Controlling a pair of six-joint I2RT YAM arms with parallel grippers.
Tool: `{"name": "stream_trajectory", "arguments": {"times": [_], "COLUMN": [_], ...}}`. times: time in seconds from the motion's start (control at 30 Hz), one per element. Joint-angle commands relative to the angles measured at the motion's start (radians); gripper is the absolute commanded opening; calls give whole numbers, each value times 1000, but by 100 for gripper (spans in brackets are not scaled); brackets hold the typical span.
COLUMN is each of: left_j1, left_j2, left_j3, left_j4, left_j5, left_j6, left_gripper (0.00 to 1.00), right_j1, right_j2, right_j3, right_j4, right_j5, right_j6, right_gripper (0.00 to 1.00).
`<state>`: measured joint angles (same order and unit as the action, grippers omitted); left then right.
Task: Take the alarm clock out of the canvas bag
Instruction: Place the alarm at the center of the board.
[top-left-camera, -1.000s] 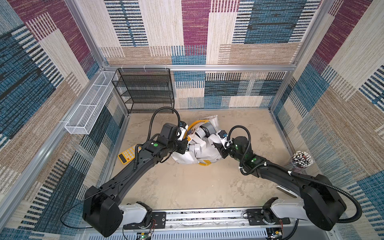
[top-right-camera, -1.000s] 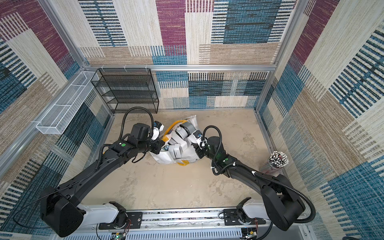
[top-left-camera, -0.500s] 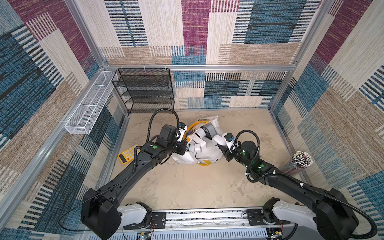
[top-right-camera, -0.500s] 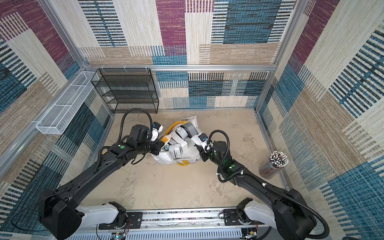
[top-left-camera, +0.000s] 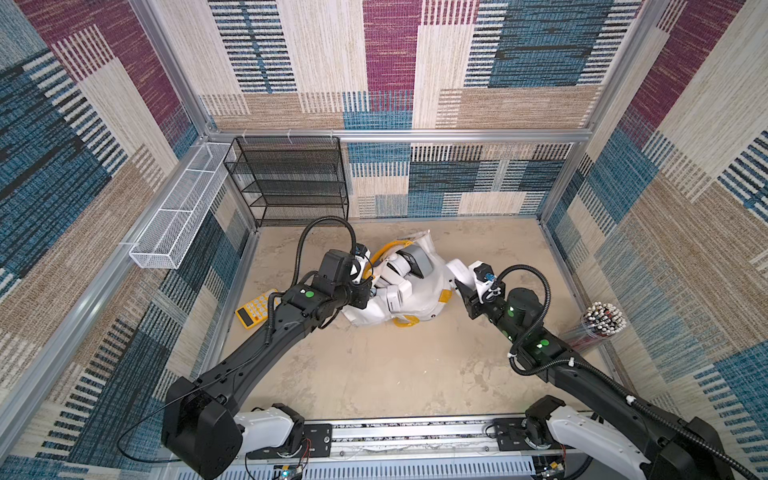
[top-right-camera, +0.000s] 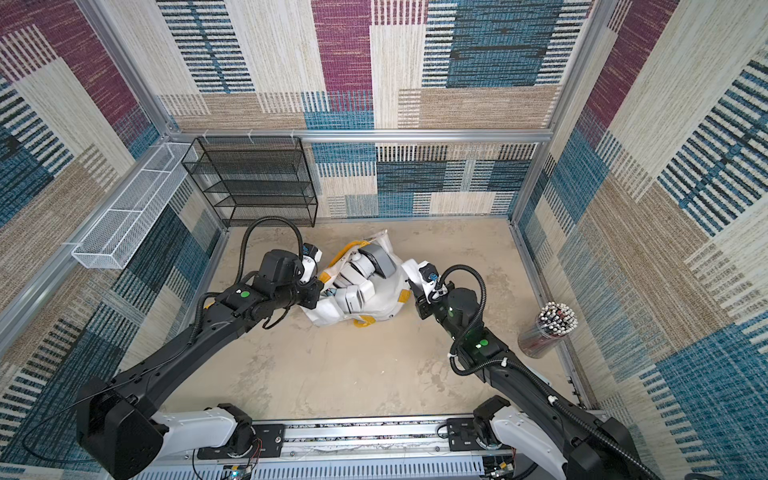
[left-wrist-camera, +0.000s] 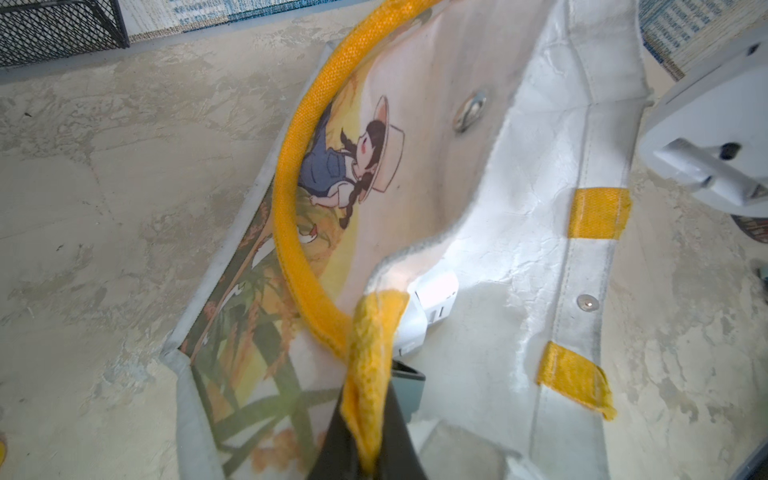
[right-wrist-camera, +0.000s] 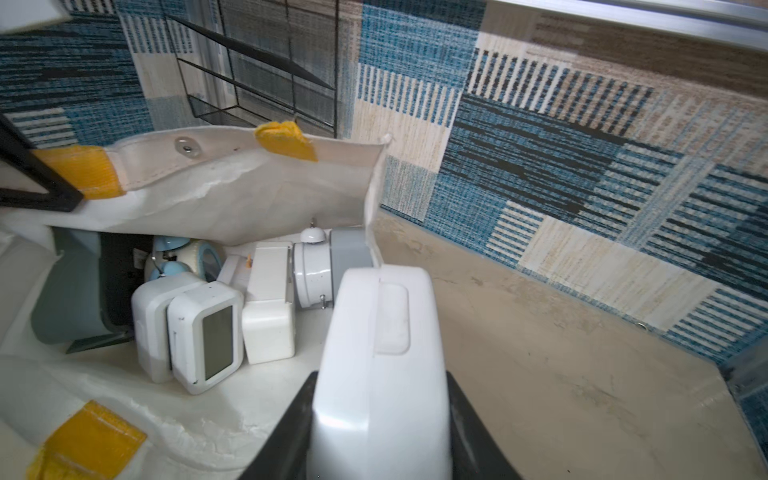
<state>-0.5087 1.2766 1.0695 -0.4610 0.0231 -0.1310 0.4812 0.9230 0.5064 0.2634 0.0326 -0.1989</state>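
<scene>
The canvas bag (top-left-camera: 419, 299) (top-right-camera: 384, 297) lies on its side mid-floor, white with yellow patches. My left gripper (left-wrist-camera: 368, 419) (top-left-camera: 365, 286) is shut on its yellow strap handle (left-wrist-camera: 291, 174) and holds the upper lip up. My right gripper (right-wrist-camera: 382, 440) (top-left-camera: 462, 279) is shut on a white alarm clock (right-wrist-camera: 380, 353) (top-left-camera: 456, 267) (top-right-camera: 410, 267) at the bag's open mouth, on its right side. Inside the bag (right-wrist-camera: 249, 195) sit several more clocks: a white digital one (right-wrist-camera: 208, 338), a blue twin-bell one (right-wrist-camera: 183, 257), a round white one (right-wrist-camera: 311, 276).
A yellow calculator (top-left-camera: 255, 309) lies on the floor by the left arm. A black mesh shelf (top-left-camera: 291, 178) stands at the back left, beside a white wire basket (top-left-camera: 183, 208) on the left wall. A jar of pens (top-left-camera: 598, 328) stands at the right wall.
My right gripper has drawn back to the right, bringing the white alarm clock from inside the bag to its mouth. The left gripper keeps its hold on the handle.
</scene>
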Motion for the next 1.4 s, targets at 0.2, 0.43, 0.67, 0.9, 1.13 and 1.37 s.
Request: {"name": "stream_trajectory", "arguments": {"times": [0.2, 0.43, 0.67, 0.9, 1.13, 1.37], "left_j1": [1, 2, 3, 11, 26, 30], "left_j2": [-25, -53, -61, -99, -137, -161], "left_j3": [-16, -31, -37, -56, -73, -84], "left_j4": [-98, -118, -154, -148, -124, -95], "left_j5": [-122, -174, -238, -277, -289, -278], "left_j6": [6, 21, 31, 49, 65, 82], "left_gripper": [0, 0, 0, 0, 0, 0], "right_j1": [-57, -65, -97, -162, -187, -188], "right_j2": [31, 157, 242, 342, 484, 564], "right_j3": [8, 19, 8, 9, 53, 90], "right_j4": [23, 69, 113, 170, 197, 223], "right_j5": [84, 236, 262, 346, 363, 391], "right_j6": [13, 33, 47, 68, 51, 43], "right_gripper": [25, 26, 25, 26, 26, 26]}}
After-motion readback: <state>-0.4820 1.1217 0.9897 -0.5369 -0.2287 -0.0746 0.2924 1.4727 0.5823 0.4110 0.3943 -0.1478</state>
